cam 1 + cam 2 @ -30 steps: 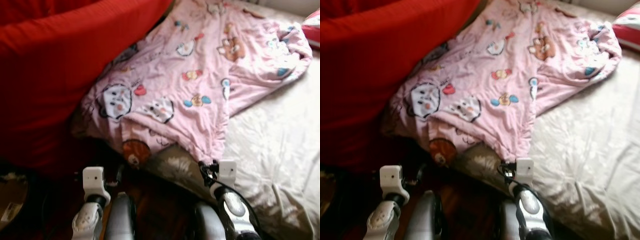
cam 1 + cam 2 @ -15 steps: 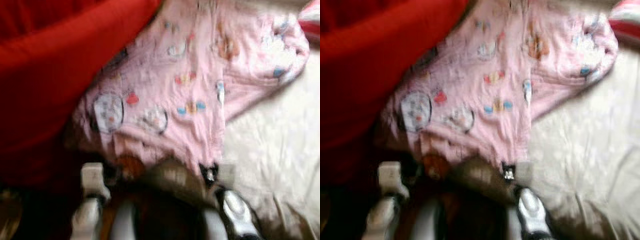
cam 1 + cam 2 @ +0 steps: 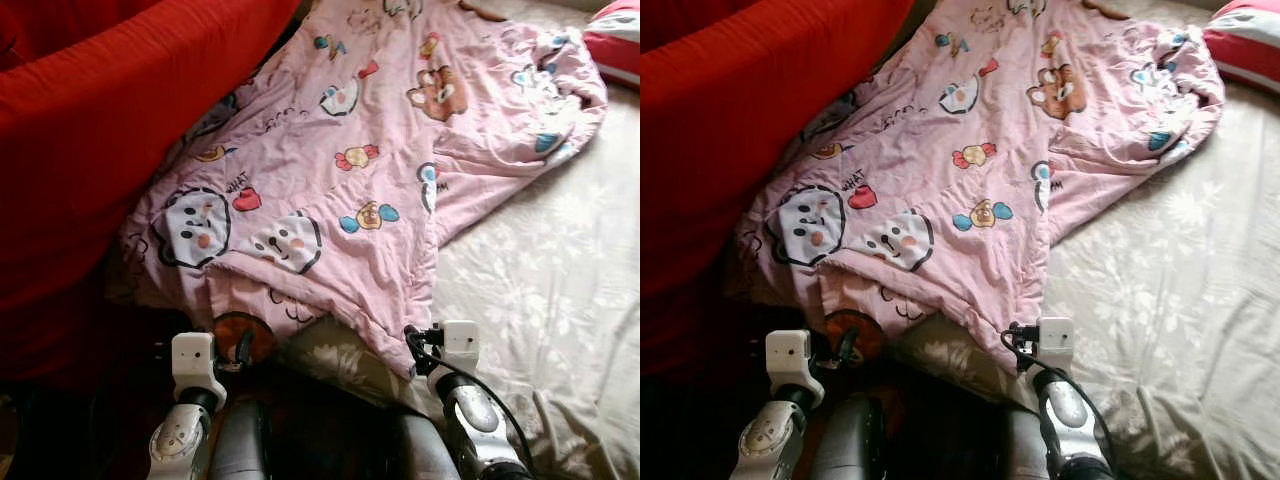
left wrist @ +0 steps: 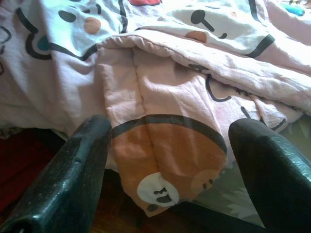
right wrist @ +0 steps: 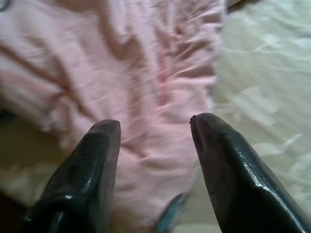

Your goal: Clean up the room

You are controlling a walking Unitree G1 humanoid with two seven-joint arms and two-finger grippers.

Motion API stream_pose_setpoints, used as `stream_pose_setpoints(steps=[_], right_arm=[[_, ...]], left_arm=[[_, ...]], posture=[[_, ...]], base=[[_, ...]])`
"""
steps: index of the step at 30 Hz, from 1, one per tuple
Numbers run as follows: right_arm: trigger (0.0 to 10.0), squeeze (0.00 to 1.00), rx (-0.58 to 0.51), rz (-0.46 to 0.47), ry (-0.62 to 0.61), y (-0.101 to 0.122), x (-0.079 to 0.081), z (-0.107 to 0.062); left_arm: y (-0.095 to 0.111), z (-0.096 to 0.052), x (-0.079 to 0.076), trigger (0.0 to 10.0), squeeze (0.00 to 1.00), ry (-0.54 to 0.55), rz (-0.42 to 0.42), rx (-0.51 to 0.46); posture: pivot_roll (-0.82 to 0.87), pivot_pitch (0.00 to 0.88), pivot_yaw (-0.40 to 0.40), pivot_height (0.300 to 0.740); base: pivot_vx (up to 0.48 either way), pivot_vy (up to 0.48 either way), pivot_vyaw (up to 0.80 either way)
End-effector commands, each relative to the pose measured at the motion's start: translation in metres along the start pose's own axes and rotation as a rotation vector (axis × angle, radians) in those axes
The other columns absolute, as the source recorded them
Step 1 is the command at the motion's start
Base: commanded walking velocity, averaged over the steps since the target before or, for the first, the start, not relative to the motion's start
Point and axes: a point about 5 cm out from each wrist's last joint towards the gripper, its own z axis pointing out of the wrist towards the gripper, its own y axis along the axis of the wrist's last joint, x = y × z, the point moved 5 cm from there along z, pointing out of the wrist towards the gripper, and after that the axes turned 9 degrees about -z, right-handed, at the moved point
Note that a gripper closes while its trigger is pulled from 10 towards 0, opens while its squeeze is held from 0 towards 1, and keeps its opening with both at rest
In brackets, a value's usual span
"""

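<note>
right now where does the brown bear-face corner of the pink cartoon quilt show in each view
Left eye view: the brown bear-face corner hangs low, just past the left gripper.
Right eye view: the same corner, low and left of centre.
Left wrist view: the corner hangs between the open black fingers.
Right wrist view: plain pink quilt; I cannot pick out the bear.
Shared landmark: the floral bed sheet.

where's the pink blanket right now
In the eye views the pink blanket lies spread across the bed, its left edge against the red couch, its near corner hanging off the bed's edge just ahead of both grippers.
</note>
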Motion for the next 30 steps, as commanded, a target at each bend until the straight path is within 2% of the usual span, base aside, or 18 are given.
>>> stream_pose_setpoints(steps=[1, 2, 11, 12, 13, 14, 15, 17, 21, 30], right_arm=[[10.0, 0.94, 0.045, 0.003, 0.032, -0.013, 0.007, -0.005], [10.0, 1.00, 0.045, 0.001, 0.038, -0.013, 0.007, -0.005], [10.0, 1.00, 0.097, -0.035, 0.051, -0.009, 0.014, 0.005], [10.0, 0.77, 0.101, -0.035, 0.050, -0.008, 0.014, 0.006], [10.0, 0.49, 0.105, -0.030, 0.050, -0.007, 0.015, 0.008], [10.0, 0.05, 0.105, -0.028, 0.051, -0.006, 0.015, 0.008], [10.0, 0.00, 0.107, -0.024, 0.051, -0.006, 0.014, 0.009], [10.0, 0.00, 0.112, -0.022, 0.049, -0.004, 0.014, 0.011], [10.0, 0.00, 0.117, -0.033, 0.046, -0.003, 0.013, 0.012], [10.0, 0.00, 0.096, -0.037, 0.007, -0.003, 0.005, 0.010]], left_arm=[[-0.007, -0.005, 0.005, 10.0, 0.00, 0.018, -0.009, 0.030], [-0.006, -0.005, 0.005, 10.0, 0.00, 0.017, -0.008, 0.028], [0.016, 0.011, -0.003, 10.0, 0.00, -0.024, 0.005, -0.025], [0.019, 0.012, -0.003, 10.0, 0.00, -0.027, 0.006, -0.031], [0.024, 0.016, -0.005, 10.0, 0.00, -0.033, 0.009, -0.045], [0.026, 0.016, -0.005, 10.0, 0.00, -0.035, 0.009, -0.050], [0.030, 0.018, -0.007, 10.0, 0.00, -0.039, 0.005, -0.062], [0.047, 0.026, -0.014, 10.0, 0.00, -0.060, 0.000, -0.106], [0.061, 0.031, -0.021, 10.0, 0.00, -0.080, -0.006, -0.142], [0.075, 0.022, -0.035, 10.0, 0.00, -0.107, -0.041, -0.179]], posture=[[0.02, 0.258, 0.006, 0.623], [0.02, 0.261, 0.007, 0.623], [0.04, 0.292, 0.019, 0.623], [0.04, 0.294, 0.019, 0.623], [0.05, 0.298, 0.020, 0.623], [0.06, 0.308, 0.021, 0.623], [0.06, 0.311, 0.021, 0.623], [0.07, 0.326, 0.023, 0.623], [0.08, 0.347, 0.025, 0.623], [0.09, 0.391, 0.011, 0.623]], base=[[0.000, 0.000, 0.00], [0.000, 0.000, 0.00], [0.000, 0.000, 0.00], [0.000, 0.000, 0.00], [0.000, 0.000, 0.00], [0.000, 0.000, 0.00], [0.000, 0.000, 0.00], [0.000, 0.000, 0.00], [0.000, 0.000, 0.00], [0.000, 0.000, 0.00]])
